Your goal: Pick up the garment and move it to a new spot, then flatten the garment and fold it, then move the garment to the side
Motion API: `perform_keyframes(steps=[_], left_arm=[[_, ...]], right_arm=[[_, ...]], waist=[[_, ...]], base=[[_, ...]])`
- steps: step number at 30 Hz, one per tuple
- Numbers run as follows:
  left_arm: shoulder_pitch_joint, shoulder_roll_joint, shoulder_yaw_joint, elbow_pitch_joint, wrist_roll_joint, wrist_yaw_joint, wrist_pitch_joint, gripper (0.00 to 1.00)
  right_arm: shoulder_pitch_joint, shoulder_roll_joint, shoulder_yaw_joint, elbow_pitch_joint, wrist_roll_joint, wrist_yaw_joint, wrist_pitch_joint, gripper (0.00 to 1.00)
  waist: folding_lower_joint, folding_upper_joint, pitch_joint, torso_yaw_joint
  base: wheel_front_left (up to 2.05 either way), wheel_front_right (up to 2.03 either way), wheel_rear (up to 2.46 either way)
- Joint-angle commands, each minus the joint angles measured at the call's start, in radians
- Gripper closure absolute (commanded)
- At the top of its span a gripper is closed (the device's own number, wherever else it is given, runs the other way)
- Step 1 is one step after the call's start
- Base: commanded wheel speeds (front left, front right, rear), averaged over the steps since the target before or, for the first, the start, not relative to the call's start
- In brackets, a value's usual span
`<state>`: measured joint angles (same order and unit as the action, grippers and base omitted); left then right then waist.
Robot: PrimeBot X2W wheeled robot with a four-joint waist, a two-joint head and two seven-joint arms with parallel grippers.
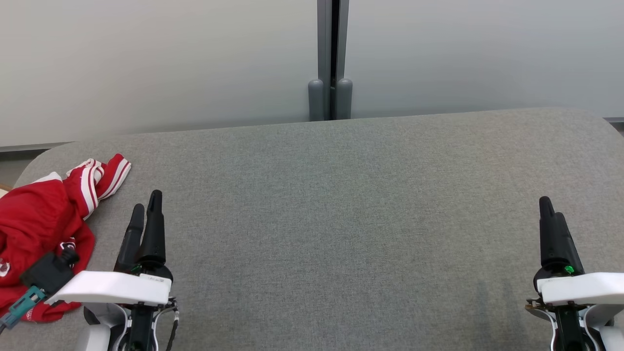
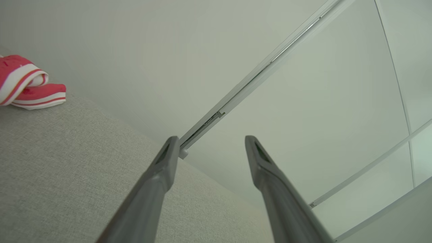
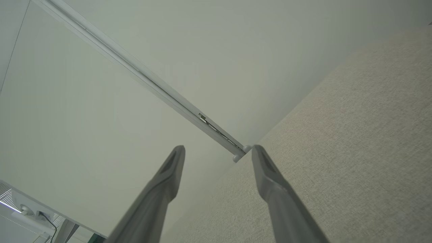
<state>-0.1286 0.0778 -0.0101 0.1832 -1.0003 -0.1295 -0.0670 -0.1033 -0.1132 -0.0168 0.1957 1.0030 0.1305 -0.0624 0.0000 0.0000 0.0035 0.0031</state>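
The red garment [image 1: 34,229] is lying all bunched up at the lower left of the grey table [image 1: 341,219], so every job looks not yet started, and the left gripper [image 1: 146,202] and right gripper [image 1: 551,207] are both standing wide open, holding nothing.

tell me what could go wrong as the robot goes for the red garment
1. The red garment lies bunched at the grey table's left edge; a drag could pull it off.
2. The open left gripper may pinch only the striped cuff, so it would lift twisted.
3. The dark connector on the left arm overlaps the cloth in the head view and might snag.
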Motion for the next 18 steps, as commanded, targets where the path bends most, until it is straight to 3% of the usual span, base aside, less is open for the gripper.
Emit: perform_keyframes(steps=[1,18], left_arm=[[-0.030,0.010,-0.005,-0.017,0.048,-0.001,-0.011,0.00],[-0.027,0.021,-0.036,0.009,0.294,0.006,-0.060,0.00]], right_arm=[[-0.025,-0.010,0.005,-0.019,-0.040,0.000,-0.013,0.00],[-0.021,-0.027,0.036,-0.023,-0.326,0.000,-0.041,0.00]], waist=[[0.0000,0.0000,0.000,0.000],[0.0000,0.0000,-0.002,0.001]], base=[[0.00,0.00,0.00],[0.00,0.00,0.00]])
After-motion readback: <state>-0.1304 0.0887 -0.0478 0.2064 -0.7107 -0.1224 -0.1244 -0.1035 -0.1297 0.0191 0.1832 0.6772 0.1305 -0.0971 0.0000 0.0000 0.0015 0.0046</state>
